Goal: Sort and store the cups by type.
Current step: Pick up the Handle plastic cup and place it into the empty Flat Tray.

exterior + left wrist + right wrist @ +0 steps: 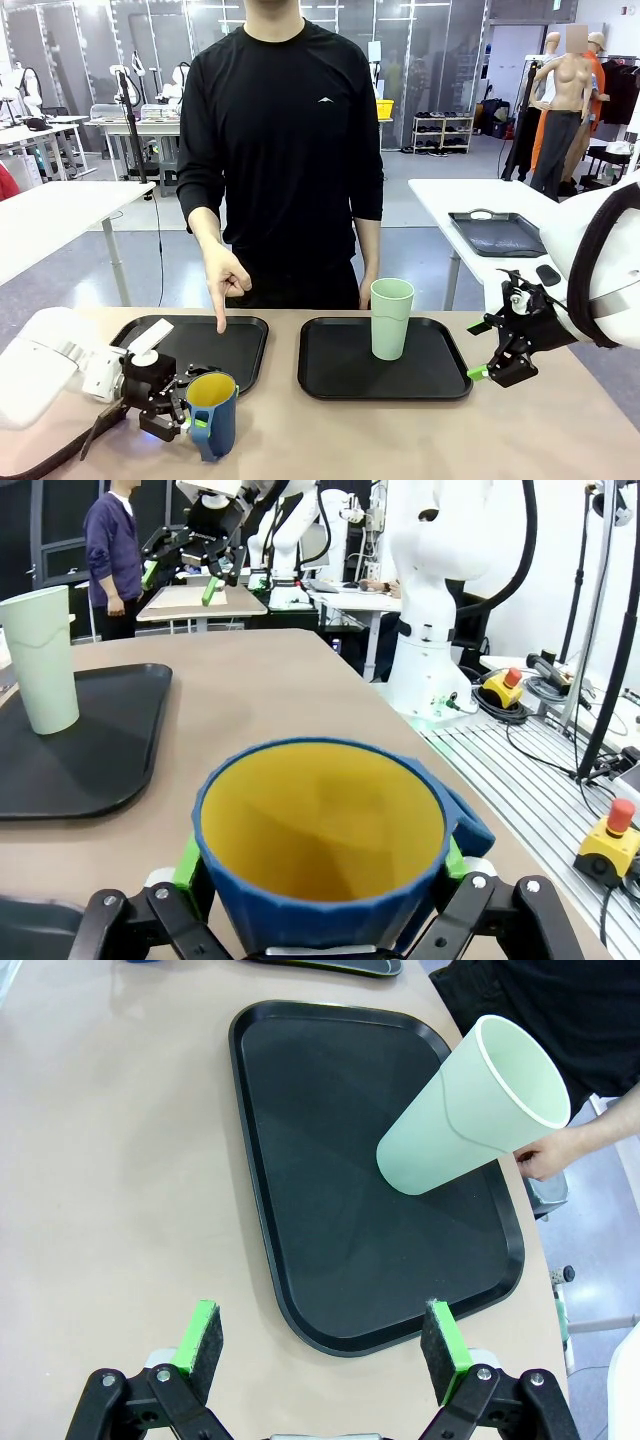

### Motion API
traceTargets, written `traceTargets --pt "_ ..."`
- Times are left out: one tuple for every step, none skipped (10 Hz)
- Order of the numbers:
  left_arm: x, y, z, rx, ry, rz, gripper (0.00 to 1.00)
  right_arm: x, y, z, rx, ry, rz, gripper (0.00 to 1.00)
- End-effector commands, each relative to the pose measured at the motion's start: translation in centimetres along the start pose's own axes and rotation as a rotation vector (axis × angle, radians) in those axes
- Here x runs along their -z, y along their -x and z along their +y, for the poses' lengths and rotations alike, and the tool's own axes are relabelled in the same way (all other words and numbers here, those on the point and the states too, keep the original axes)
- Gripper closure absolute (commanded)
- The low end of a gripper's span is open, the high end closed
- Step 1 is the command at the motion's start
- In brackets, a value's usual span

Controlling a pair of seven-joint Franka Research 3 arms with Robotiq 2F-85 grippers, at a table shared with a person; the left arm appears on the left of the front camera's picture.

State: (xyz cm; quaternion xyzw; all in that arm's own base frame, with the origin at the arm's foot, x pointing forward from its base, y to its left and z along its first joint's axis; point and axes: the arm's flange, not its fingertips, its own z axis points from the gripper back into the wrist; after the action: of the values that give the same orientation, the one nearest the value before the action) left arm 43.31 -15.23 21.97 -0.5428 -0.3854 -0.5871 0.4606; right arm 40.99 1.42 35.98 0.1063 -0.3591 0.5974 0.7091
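The dark blue mug with its yellow inside stands on the table in front of the left black tray. My left gripper is open around the mug, a green pad close on either side. On the right black tray the pale green tumbler stands upright. My right gripper hangs open and empty just off that tray's right edge. In the right wrist view the right gripper looks down on the tray and tumbler.
A person stands at the table's far side, one hand pointing a finger down at the left tray, the other hand at the far edge near the tumbler. A side table with another tray stands at the back right.
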Motion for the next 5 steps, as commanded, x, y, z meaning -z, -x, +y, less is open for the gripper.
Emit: traceTargets --pt "0.75 2.08 -0.23 0.062 0.008 -0.028 0.0 0.06 -0.03 -0.01 -0.004 0.001 0.001 0.0" --pt "0.9 2.05 -0.16 0.074 -0.004 -0.028 0.0 0.06 -0.03 -0.01 -0.004 0.001 0.001 0.0" --pt "1.11 2.15 -0.16 0.083 0.005 -0.029 0.0 0.06 -0.03 -0.01 -0.004 0.001 0.001 0.0" --pt "1.24 2.34 -0.21 0.103 0.018 -0.019 0.07 0.06 -0.03 -0.01 -0.004 0.001 0.001 0.0" --pt "1.25 2.42 -0.26 0.102 0.011 -0.019 0.19 0.06 -0.03 -0.01 -0.004 0.001 0.001 0.0"
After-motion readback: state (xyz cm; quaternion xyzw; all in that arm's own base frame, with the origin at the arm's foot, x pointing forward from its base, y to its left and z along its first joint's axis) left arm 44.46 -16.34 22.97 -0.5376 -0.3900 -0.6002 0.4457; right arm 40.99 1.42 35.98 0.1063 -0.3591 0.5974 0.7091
